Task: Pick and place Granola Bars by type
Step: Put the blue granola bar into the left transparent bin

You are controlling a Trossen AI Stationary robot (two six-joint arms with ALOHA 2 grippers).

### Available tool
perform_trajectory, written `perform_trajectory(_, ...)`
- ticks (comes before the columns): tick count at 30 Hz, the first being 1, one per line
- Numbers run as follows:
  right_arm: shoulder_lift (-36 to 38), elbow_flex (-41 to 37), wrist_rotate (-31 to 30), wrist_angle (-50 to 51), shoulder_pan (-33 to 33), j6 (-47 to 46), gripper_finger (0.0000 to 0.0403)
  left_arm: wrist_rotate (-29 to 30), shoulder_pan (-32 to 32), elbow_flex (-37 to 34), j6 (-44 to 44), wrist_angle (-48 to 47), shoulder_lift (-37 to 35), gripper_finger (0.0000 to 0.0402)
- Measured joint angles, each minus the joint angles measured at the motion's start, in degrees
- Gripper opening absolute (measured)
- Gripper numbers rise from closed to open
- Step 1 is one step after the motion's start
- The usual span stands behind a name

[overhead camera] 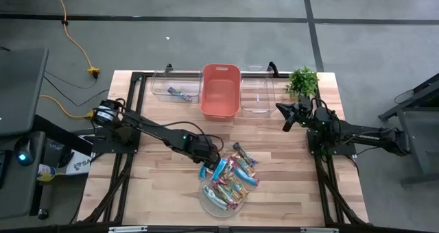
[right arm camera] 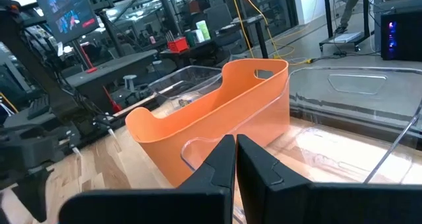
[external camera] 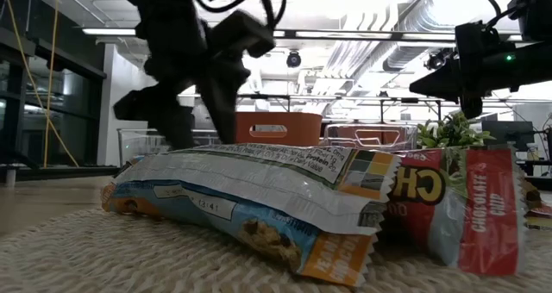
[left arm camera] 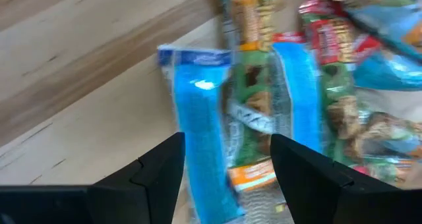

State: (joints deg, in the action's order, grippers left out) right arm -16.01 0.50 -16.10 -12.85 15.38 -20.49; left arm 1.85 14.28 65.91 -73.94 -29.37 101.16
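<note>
Three bins sit at the desk's (overhead camera: 164,192) twelve o'clock edge: two clear bins (overhead camera: 171,86), one orange bin (overhead camera: 220,89). One plant (overhead camera: 302,81). Roughly a dozen granola bars (overhead camera: 230,177) on one round mat (overhead camera: 209,202).

The granola bars (overhead camera: 230,178) lie heaped in shiny blue, red-and-blue and tan wrappers, flat and overlapping. A blue-wrapped bar (left arm camera: 201,151) lies lengthwise just under the left gripper (left arm camera: 227,159), between its spread fingers, the rest piled just beyond.
</note>
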Motion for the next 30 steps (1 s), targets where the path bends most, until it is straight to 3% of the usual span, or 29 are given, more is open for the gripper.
perform_trajectory(11,-0.11,0.01,0.01,0.00,0.00,0.00,0.0000,-1.03,0.00,1.92,1.75,-1.61,5.53,0.0220)
perform_trajectory(24,-0.16,0.00,0.01,0.17,0.00,0.00,0.0000,-0.05,0.04,2.01,3.17,-4.71,6.41,0.0220)
perform_trajectory(30,-0.15,-0.01,0.01,0.14,0.00,0.00,0.0000,-0.05,0.02,1.94,3.69,-5.17,6.45,0.0181)
